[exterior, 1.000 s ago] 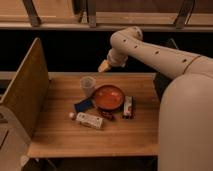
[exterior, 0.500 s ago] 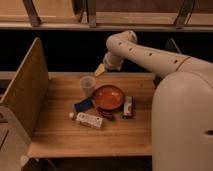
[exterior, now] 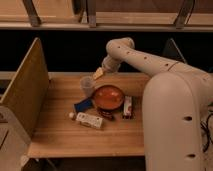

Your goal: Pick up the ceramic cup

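Ceramic cup [exterior: 87, 86] stood upright near the table's [exterior: 55, 135] far edge, left of the orange bowl [exterior: 108, 97]. Gripper [exterior: 98, 73] hovered just beside its rim; its grip state could not be told. Grasp and lift not yet done.

Only 1 view was given. The camera sat high on the robot's side of the desk [exterior: 60, 135], looking down and forward across it at middling range. The robot's arm [exterior: 150, 65] filled the right of the frame, close to the lens. Its gripper [exterior: 98, 73] hung over the desk's far edge, near center.
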Robot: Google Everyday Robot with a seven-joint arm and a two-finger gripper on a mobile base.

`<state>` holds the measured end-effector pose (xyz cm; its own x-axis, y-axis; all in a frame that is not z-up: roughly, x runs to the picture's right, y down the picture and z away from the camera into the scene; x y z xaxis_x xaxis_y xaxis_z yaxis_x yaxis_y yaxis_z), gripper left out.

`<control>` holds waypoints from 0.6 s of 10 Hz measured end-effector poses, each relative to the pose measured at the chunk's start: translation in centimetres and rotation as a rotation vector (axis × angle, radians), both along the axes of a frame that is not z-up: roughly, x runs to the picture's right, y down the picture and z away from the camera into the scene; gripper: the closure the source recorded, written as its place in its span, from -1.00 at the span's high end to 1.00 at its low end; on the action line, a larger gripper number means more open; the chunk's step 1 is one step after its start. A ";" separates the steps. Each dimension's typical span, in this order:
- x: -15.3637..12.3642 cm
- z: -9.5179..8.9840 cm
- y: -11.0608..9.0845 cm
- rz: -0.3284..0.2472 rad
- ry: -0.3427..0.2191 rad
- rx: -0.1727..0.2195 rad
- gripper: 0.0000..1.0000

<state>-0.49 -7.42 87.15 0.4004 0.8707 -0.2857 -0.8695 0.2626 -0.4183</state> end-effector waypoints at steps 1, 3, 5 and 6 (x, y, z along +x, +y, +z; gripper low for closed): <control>-0.7 0.6 0.3 -0.009 -0.005 -0.011 0.60; -0.4 0.6 0.2 -0.007 -0.003 -0.011 0.60; -0.6 0.5 0.2 -0.016 -0.001 -0.010 0.60; -0.9 0.4 0.4 -0.042 -0.006 -0.010 0.60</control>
<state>-1.39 -7.00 87.59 0.4387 0.8501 -0.2913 -0.8550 0.2951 -0.4266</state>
